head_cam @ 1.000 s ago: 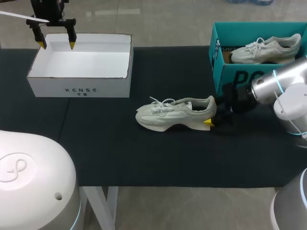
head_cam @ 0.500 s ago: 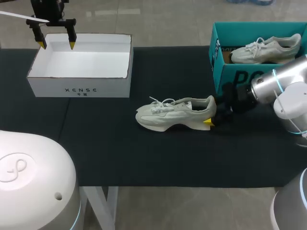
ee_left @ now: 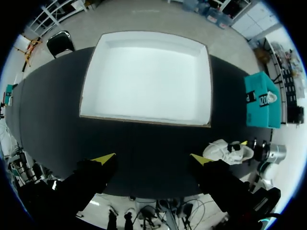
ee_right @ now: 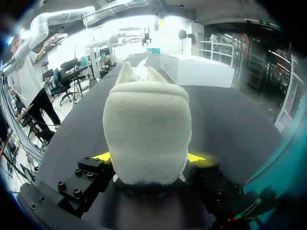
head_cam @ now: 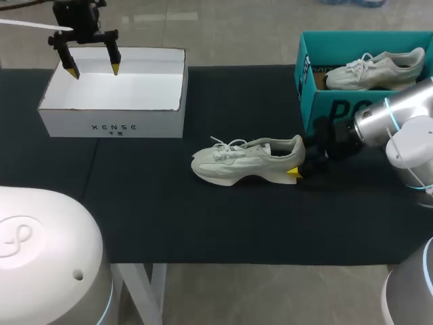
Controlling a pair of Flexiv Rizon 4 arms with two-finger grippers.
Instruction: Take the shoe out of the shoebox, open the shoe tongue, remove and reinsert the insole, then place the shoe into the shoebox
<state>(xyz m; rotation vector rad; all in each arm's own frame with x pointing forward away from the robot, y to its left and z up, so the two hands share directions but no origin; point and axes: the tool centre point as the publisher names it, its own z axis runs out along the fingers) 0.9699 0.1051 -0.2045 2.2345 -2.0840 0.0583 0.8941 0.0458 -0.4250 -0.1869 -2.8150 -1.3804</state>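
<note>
We count two boxes, two shoes and two grippers. The left gripper hangs over the far left of the white box, fingers spread wide, holding nothing; the box has small dark lettering on its front wall. One pale shoe stands on the black mat mid-table, toe leftward; the right gripper clamps its heel from both sides. The teal box, with large print on its front, holds the second shoe.
</note>
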